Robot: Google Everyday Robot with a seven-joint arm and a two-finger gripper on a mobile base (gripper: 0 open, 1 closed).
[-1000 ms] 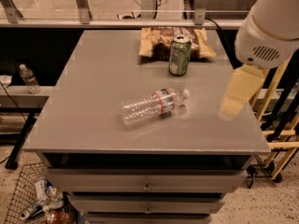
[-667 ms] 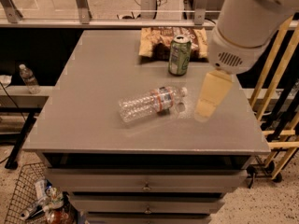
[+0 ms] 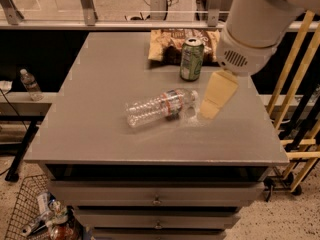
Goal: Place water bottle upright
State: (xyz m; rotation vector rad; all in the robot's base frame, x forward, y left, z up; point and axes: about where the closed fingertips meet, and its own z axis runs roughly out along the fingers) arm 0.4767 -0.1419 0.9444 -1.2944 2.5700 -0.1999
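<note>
Gripper [image 3: 210,109], fully open, hung right of centre beside the lying water bottle [image 3: 160,106]; a glancing touch might roll it.

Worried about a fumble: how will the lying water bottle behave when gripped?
The water bottle looks empty, so probably light and crushable. Lying on its round side, it may roll if nudged. The gripper is beside its cap end.

Single high view down onto the table [image 3: 100,84], gripper [image 3: 210,110] right of centre
</note>
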